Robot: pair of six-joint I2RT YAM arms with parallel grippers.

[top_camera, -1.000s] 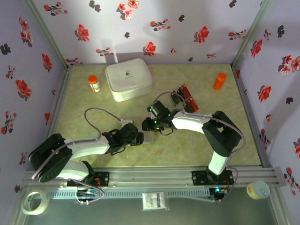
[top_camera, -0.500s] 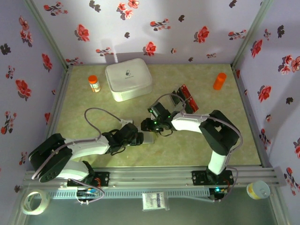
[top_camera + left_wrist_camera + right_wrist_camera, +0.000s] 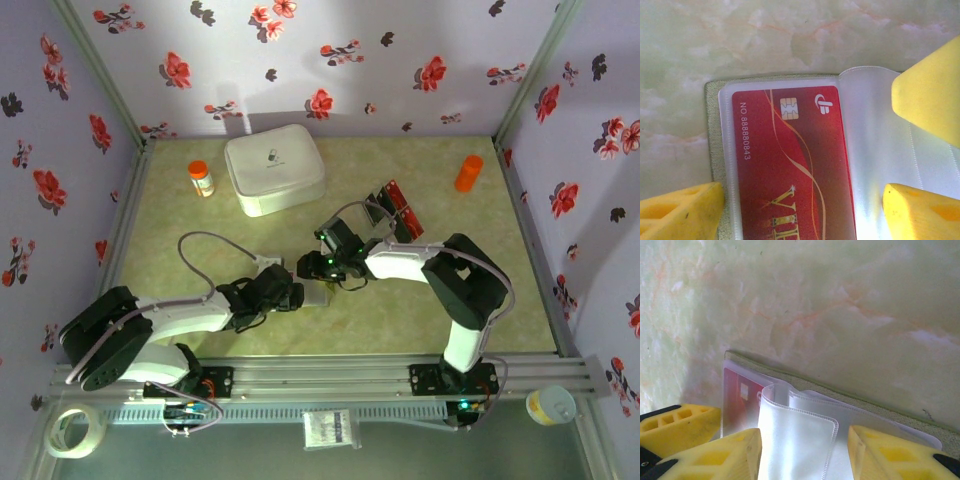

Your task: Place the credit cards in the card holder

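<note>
The left gripper (image 3: 800, 215) stands wide open. In the left wrist view, one yellow fingertip (image 3: 682, 212) sits at the olive left edge of the card holder (image 3: 713, 150). The other fingertip lies over the clear sleeve (image 3: 880, 150) on the opposite side. Nothing is pinched between them.

The right gripper (image 3: 802, 452) is partly open. A loose leaf of the clear sleeve stands up between its fingers. One pad (image 3: 725, 455) is right against the leaf's edge, and the other is apart from it.

The card holder is a flat olive-green wallet lying open on the pale green marbled table (image 3: 200, 240). It lies near the middle of the table, a little toward the near edge, between the two grippers. Frosted plastic pockets are bound into it.

A red card (image 3: 790, 165) is tucked in the pocket nearest the olive cover. It is glossy, with a gold chip, a white logo, a printed number along one long edge and gold lettering.

In the left wrist view, the card's long axis runs straight away from the left gripper, with the chip end farthest from it. The card lies flat and face up.

The other credit cards (image 3: 396, 210), red and black, lie in a cluster farther back and to the right, well apart from the holder. A white rounded box (image 3: 273, 167) sits at the far left of centre.
</note>
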